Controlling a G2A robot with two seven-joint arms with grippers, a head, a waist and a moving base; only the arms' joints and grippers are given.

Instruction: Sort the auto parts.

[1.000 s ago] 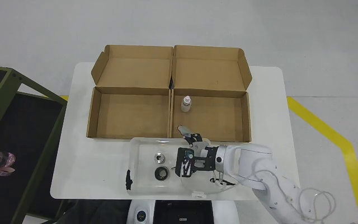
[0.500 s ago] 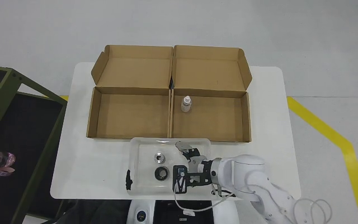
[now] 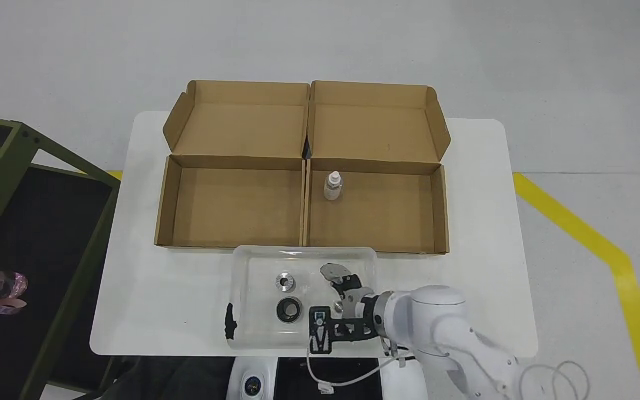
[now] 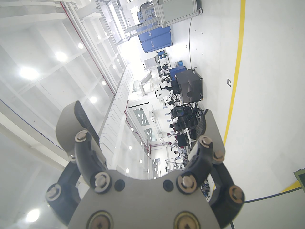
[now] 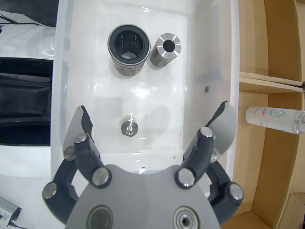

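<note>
A clear plastic bin (image 3: 255,258) stands at the table's near edge. Standing in it are a black ringed bearing (image 5: 128,48), a silver slotted cylinder (image 5: 165,51) beside it, and a small silver stud (image 5: 129,128). My right gripper (image 5: 152,113) hovers open above the bin, over the stud, one finger near each long wall and nothing between them. The top view shows the bearing (image 3: 290,309), the cylinder (image 3: 285,281) and that gripper (image 3: 338,292) over the bin's right half. My left gripper (image 4: 143,110) is open and empty, pointing up into the room.
Two open cardboard boxes sit side by side behind the bin, the left box (image 3: 235,205) bare. In the right box (image 3: 400,215) a small white bottle (image 3: 332,186) stands. The bottle (image 5: 271,119) is just past the bin's far wall (image 5: 234,48).
The right arm has drawn back toward the table's near edge, carrying its open gripper a little that way over the bin. The parts in the bin have not moved.
</note>
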